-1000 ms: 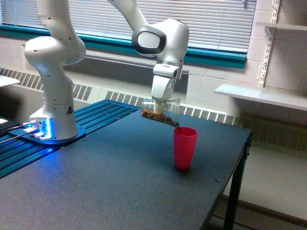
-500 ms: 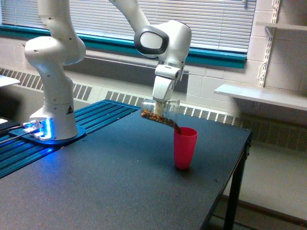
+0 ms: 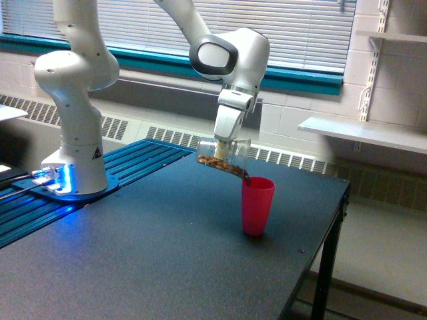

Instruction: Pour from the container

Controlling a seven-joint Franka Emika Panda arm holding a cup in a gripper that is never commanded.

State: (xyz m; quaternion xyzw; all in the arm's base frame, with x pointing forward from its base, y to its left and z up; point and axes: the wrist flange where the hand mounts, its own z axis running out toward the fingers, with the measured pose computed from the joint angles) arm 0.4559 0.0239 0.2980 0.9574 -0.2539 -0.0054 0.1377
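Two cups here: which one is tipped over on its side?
The clear cup, held in the air by the robot's gripper, with brown bits sliding toward its mouth. The pink cup stands upright on the table.

pale block wall (image 3: 303, 107), slatted window blinds (image 3: 293, 30) over a teal sill (image 3: 300, 79), white shelves (image 3: 363, 133), dark table (image 3: 167, 260).

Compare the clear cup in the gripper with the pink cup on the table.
The clear cup is see-through; the pink cup is opaque. The clear cup is tipped nearly onto its side and held in the air by the gripper; the pink cup stands upright on the table. Both look similar in size and slightly tapered.
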